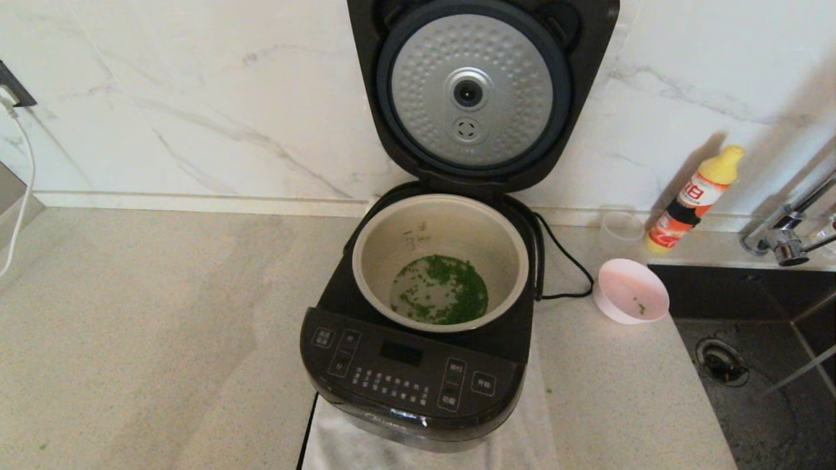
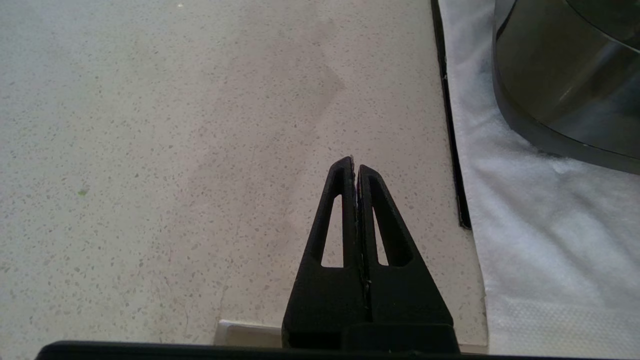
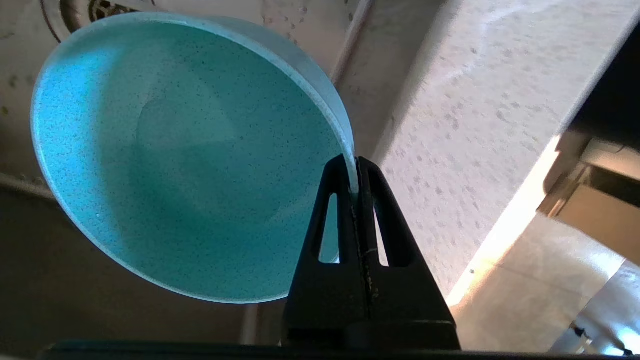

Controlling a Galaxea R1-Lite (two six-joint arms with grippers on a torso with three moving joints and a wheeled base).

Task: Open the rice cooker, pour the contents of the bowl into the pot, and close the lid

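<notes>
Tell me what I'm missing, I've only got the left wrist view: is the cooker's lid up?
Observer: Yes. The lid stands upright behind the pot, with its dimpled silver underside facing forward.
Operator: Has anything gone into the pot?
Observer: Green bits are scattered over its bottom.
Operator: Where's the right gripper?
Observer: It is outside the head view. In its own wrist view the right gripper is shut, with its tips at the rim of the bowl. The head view shows another bowl on the counter right of the cooker, with no arm beside it.
</notes>
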